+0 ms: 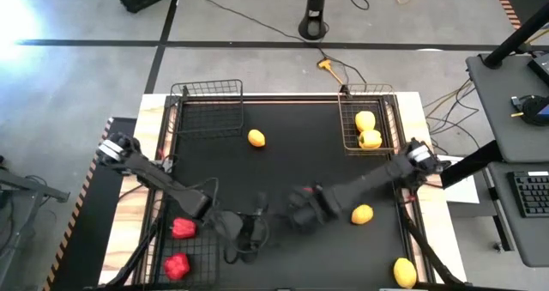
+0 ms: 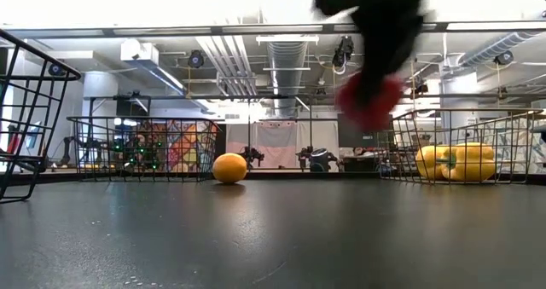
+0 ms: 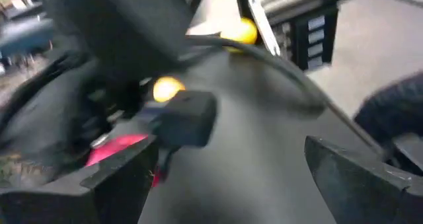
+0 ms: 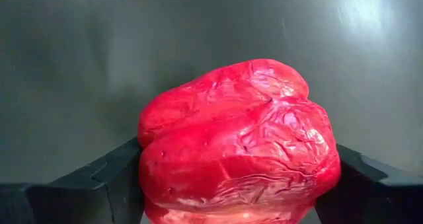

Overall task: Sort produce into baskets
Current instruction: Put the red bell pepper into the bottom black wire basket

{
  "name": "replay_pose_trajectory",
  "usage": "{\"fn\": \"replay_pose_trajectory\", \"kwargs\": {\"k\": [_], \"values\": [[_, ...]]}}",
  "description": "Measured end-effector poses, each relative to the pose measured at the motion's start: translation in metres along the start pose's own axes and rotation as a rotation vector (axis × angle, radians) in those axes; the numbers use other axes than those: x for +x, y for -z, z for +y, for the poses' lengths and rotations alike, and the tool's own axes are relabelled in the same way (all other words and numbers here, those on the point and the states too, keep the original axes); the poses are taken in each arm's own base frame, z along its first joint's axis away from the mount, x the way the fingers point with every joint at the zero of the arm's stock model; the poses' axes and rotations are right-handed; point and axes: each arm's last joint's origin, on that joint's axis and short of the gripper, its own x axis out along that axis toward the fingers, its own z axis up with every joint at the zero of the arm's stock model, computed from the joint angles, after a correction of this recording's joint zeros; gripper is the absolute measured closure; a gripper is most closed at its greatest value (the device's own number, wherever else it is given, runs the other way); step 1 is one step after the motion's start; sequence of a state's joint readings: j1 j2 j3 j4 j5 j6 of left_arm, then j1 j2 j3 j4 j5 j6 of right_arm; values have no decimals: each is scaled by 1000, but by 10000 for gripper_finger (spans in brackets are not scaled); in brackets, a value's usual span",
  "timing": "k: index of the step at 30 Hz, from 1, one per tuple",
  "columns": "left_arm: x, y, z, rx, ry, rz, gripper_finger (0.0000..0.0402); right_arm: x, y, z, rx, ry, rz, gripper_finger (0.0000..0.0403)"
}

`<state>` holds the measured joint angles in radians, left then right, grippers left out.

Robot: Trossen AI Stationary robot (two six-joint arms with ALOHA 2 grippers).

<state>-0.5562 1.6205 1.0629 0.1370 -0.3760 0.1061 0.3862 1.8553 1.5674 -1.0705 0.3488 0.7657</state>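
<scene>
My right gripper (image 1: 298, 214) (image 4: 238, 191) is shut on a lumpy red bell pepper (image 4: 238, 145) near the table's middle. In the low view the pepper (image 2: 368, 103) hangs below the gripper, clear of the table. My left gripper (image 1: 244, 235) (image 3: 231, 178) is open and empty just left of it, toward the near edge. Two more red peppers (image 1: 183, 229) (image 1: 176, 265) lie in a dark wire basket (image 2: 26, 110) at the near left. Two yellow peppers (image 1: 368, 130) rest in the coppery basket (image 1: 346, 119) at the far right. A dark basket (image 1: 206, 111) stands at the far left. My right gripper pinches the red pepper between its two fingers (image 4: 106, 181), one on each of two opposite sides (image 4: 155, 171). The fingers come from above, pointing down. The pepper is lifted clear of the table.
Three lemon-like ovals lie loose on the black mat: one near the far middle (image 1: 256, 137) (image 2: 229, 167), one right of my right gripper (image 1: 362, 214), one at the near right corner (image 1: 404, 272). Cables trail from both arms.
</scene>
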Motion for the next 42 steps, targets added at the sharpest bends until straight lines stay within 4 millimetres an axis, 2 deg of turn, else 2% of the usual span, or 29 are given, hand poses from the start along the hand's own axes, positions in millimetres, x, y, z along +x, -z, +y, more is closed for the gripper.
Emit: {"fn": "replay_pose_trajectory", "kwargs": {"k": [3,7,12,18,21,26,31,38,42], "values": [[-25,-1,2,-20,24,65,41,26,-34,-15,-28,-102,-147,84],[-61,8,6,-50,51,44,41,51,-56,-32,-76,-185,-288,85],[-98,34,19,-151,46,-89,41,76,-58,-46,-103,-183,-391,82],[-120,65,29,-238,33,-256,41,97,-55,-54,-98,-220,-584,74],[-126,71,31,-291,35,-335,41,105,-51,-59,-98,-223,-655,74],[-127,68,32,-342,40,-392,41,117,-36,-62,-74,-235,-674,57],[-120,62,32,-312,24,-383,41,127,-26,-65,-25,-211,-635,36],[-101,52,37,-302,-25,-352,41,135,-21,-64,10,-219,-575,32],[-104,43,42,-291,-40,-389,41,131,-23,-64,17,-209,-475,32]]}}
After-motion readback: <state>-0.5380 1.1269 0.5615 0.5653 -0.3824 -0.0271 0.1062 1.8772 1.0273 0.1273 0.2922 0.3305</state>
